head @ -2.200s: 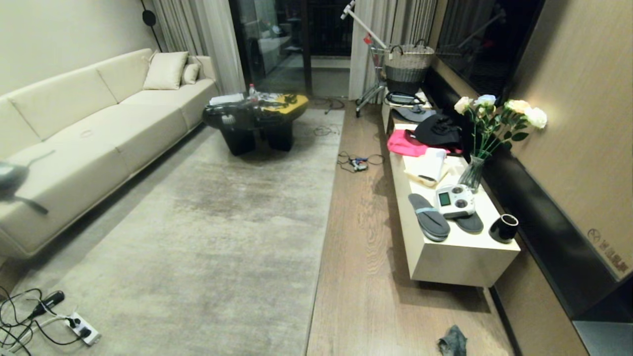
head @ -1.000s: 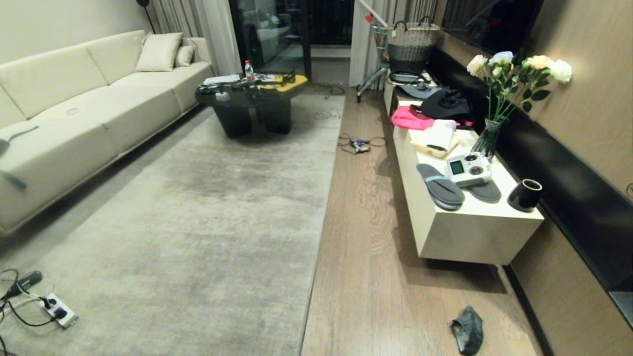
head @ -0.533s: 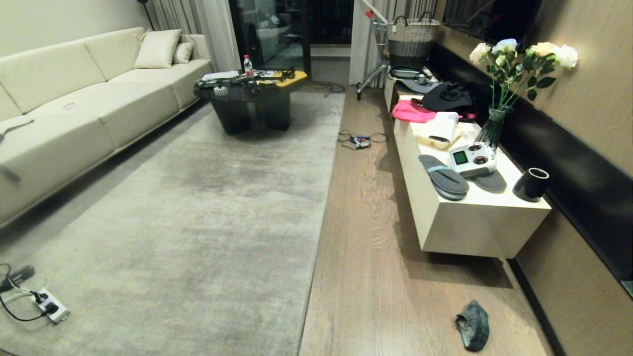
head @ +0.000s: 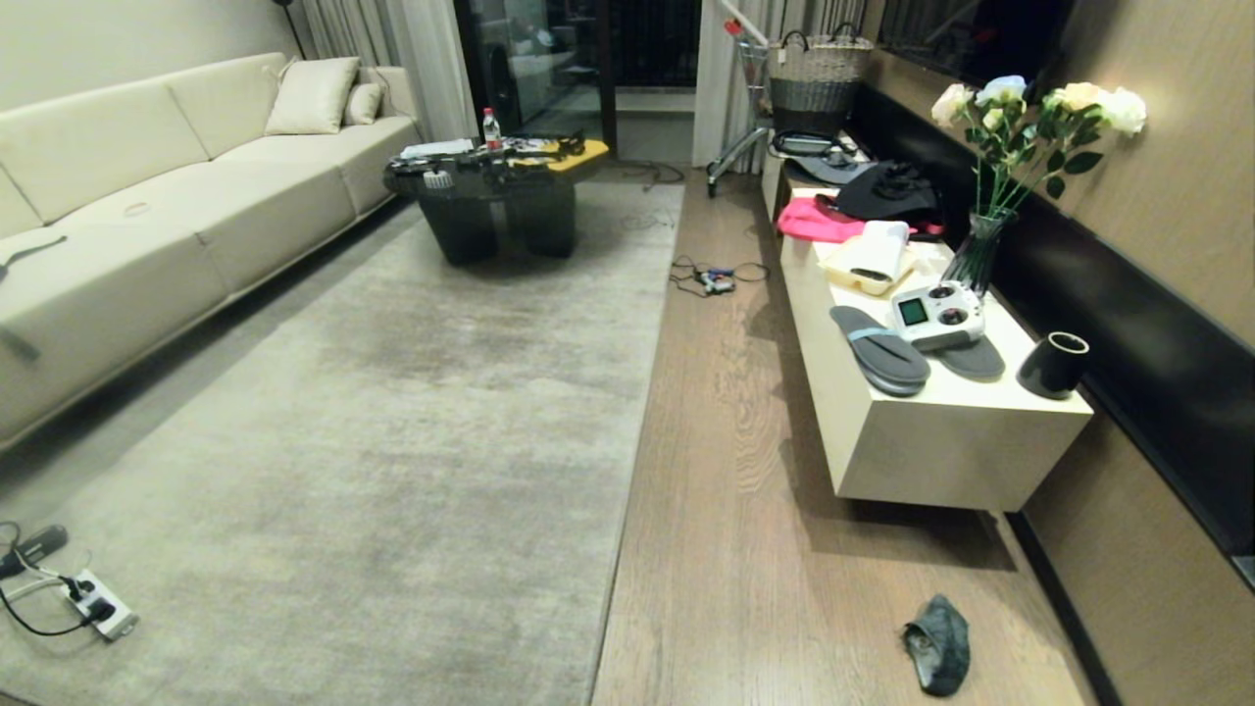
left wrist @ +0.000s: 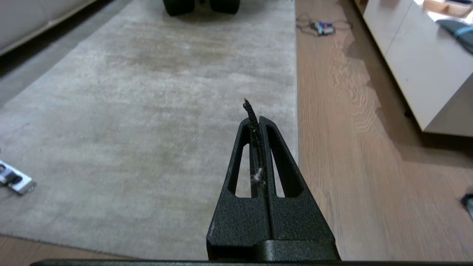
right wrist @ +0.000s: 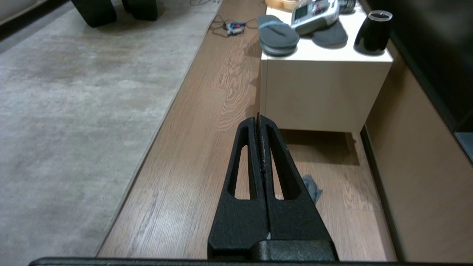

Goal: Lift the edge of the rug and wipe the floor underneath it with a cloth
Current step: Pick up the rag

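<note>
Lying flat across a living-room floor (head: 730, 461), a big pale rug (head: 392, 451) fills the mid & left of the head view; its straight long edge runs beside a bare strip of wood planks, no part raised. Landmark: a low cream cabinet (head: 931, 461) w/ its near end facing the robot, on the far side of that strip from the rug.

The cloth (head: 939, 644), a small dark crumpled rag, sits on the planks just past the cabinet's near end, toward the robot, close to the wall & well apart from the rug edge. Nothing touches it.

On the cabinet top: two grey slippers (head: 879, 350), a white controller (head: 936, 316) resting partly on one, a black cup (head: 1053, 365) at the near corner, a glass vase w/ roses (head: 1020, 127) further back, then pink fabric (head: 814, 221) & black fabric (head: 882, 191). On the floor beside the cabinet's far half, a tangle of cables (head: 714, 279).

Across the rug from the cabinet: a cream sofa (head: 147, 216). A dark coffee table (head: 495, 201) stands on the rug's far end. A power strip (head: 93, 608) lies at the rug's near corner.

Neither arm shows in the head view. In its wrist view the left gripper (left wrist: 257, 120) has both fingers pressed together, lint caught btwn them, held in the air over the rug near its edge. The right gripper (right wrist: 258, 119) is likewise closed & empty, in the air over the plank strip, cabinet ahead; the cloth (right wrist: 311, 187) peeks out beside its fingers on the floor below.
</note>
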